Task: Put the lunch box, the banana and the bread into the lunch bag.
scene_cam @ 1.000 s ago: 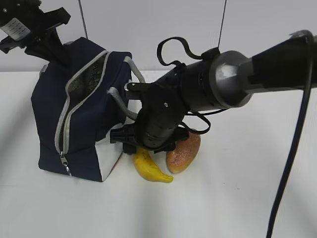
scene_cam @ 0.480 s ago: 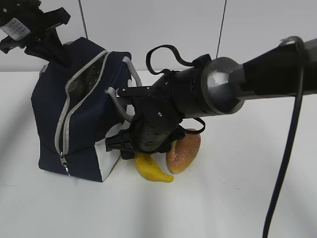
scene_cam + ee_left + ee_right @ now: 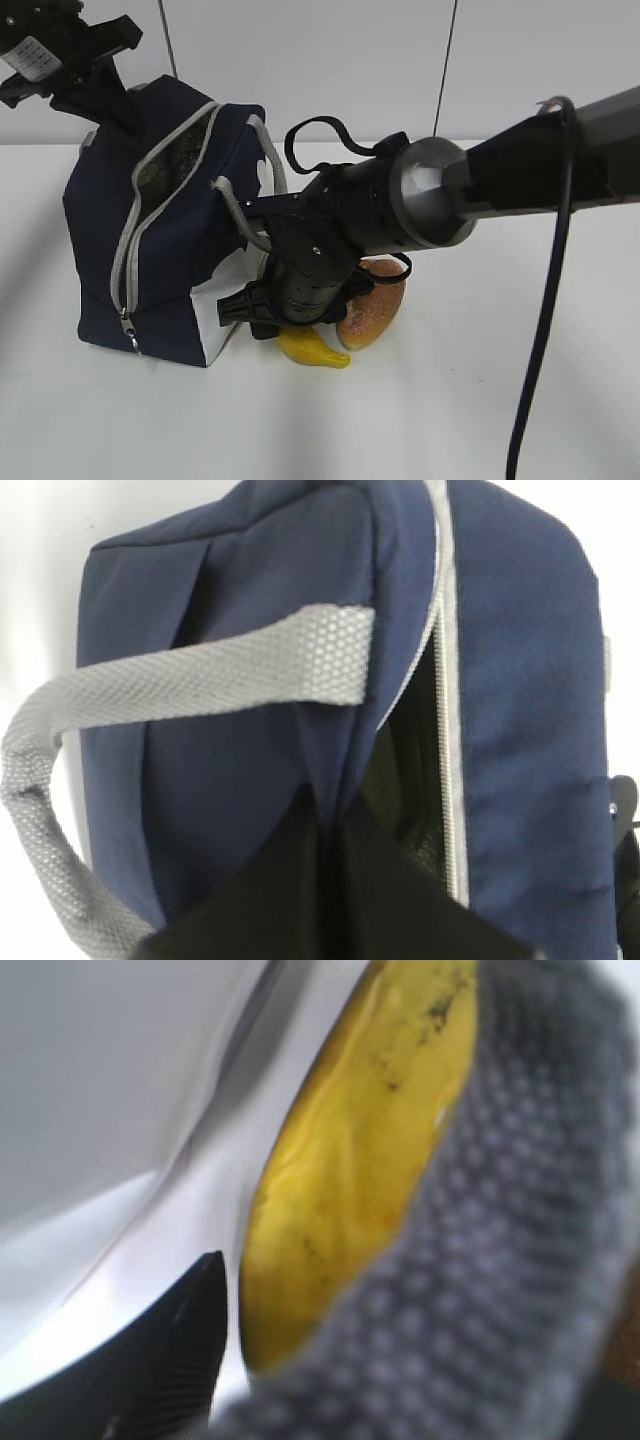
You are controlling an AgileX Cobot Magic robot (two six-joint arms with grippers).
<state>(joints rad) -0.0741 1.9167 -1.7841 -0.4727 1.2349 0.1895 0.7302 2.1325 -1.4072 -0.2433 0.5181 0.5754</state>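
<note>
I am straddling the banana (image 3: 350, 1160) with my right gripper (image 3: 275, 325), fingers apart; close squarely mid-body. My left gripper (image 3: 330, 880) is clamping the lunch bag (image 3: 170, 230) rim.

Right arm (image 3: 400, 205) lower and further left than a second ago, wrist now down over banana (image 3: 318, 350). Less banana showing: only its near end clear of the arm. Cable loop (image 3: 318, 135) shifted left toward lunch bag (image 3: 160, 250). Jaws slightly narrower.
</note>
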